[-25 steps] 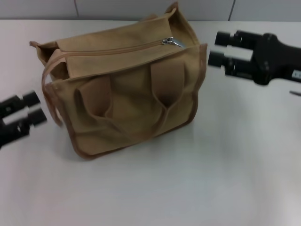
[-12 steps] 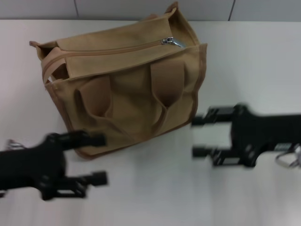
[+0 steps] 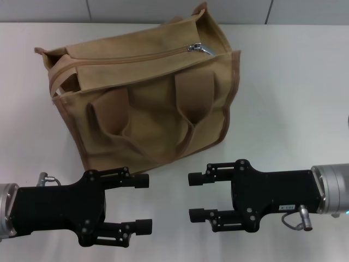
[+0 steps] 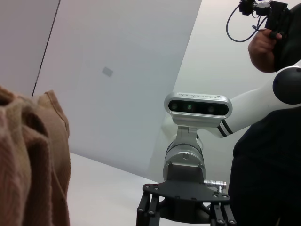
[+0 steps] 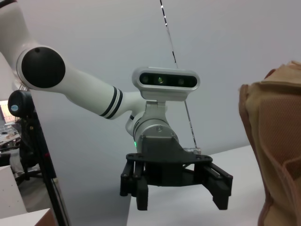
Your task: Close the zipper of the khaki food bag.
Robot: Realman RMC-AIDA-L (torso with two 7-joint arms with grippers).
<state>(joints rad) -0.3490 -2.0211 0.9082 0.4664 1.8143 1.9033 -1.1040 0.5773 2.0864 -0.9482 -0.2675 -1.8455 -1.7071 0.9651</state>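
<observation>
The khaki food bag point(image 3: 144, 95) stands near the table's point(image 3: 294, 93) far edge, its zipper point(image 3: 136, 55) pull at the right end. No writing is readable. The left gripper point(image 3: 143, 202) and right gripper point(image 3: 195, 196), both spread, face each other near the front edge, apart from the bag.

Two black grippers on silver wrists

The left gripper point(image 3: 143, 202) and the right gripper point(image 3: 195, 197) are built of matte black plates studded with small screws, each ending in two thin black fingers. Silver cylindrical wrists are seen behind them, with metal plugs. White forearms with black bands and silver camera bars are shown in the wrist views.
</observation>
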